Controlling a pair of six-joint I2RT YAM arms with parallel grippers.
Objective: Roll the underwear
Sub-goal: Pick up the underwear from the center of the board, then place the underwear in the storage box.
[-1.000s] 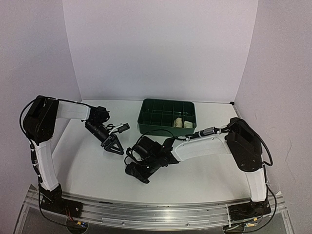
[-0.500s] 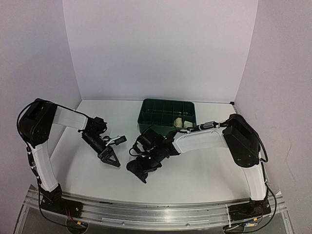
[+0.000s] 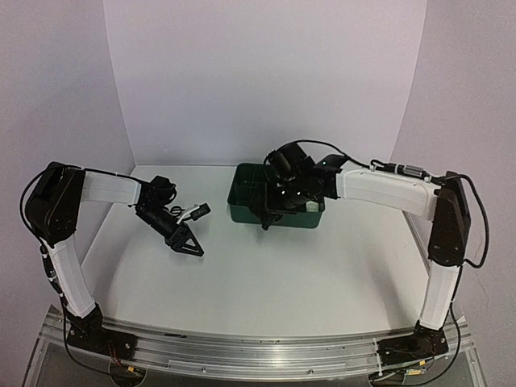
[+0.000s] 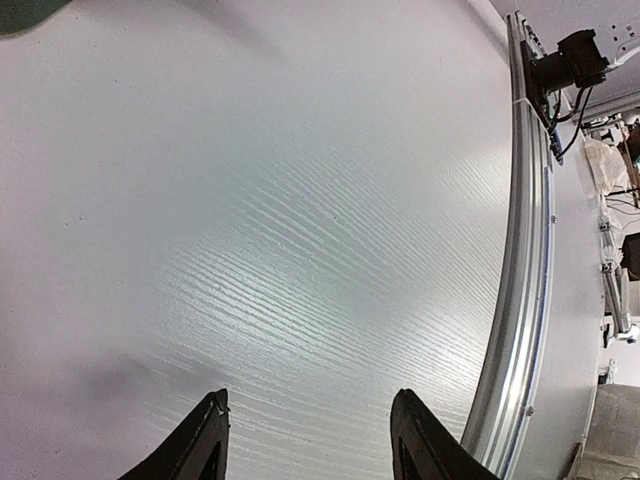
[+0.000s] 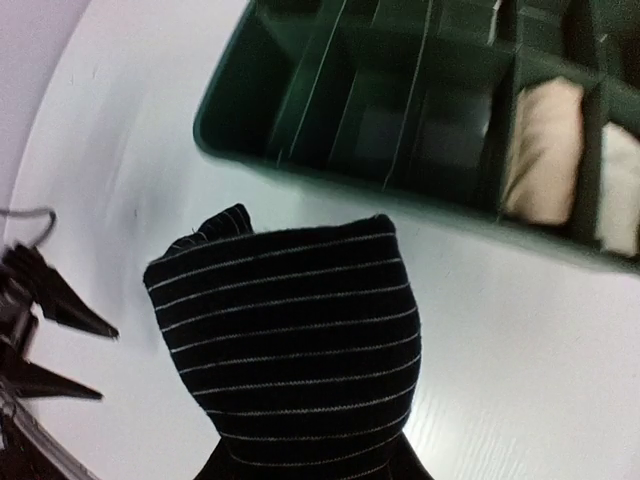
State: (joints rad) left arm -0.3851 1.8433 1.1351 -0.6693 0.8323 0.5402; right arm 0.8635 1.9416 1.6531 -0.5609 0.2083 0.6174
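Note:
My right gripper [image 3: 272, 208] is shut on the black underwear [image 5: 290, 340], a black cloth with thin pale stripes. It hangs bunched from the jaws just in front of the green tray [image 3: 242, 211] and shows in the top view [image 3: 265, 219]. The cloth hides the fingertips. Two cream rolls [image 5: 545, 150] [image 5: 620, 190] lie in compartments at the tray's right end. I cannot tell which is plain and which has black edging. My left gripper [image 4: 310, 410] is open and empty over bare table, left of the tray [image 3: 190, 245].
The green tray [image 5: 250, 110] has several empty compartments. The white table [image 4: 300, 200] ends at a metal rail [image 4: 520, 300] along the near edge. The left gripper's fingers [image 5: 60, 315] show at the left of the right wrist view.

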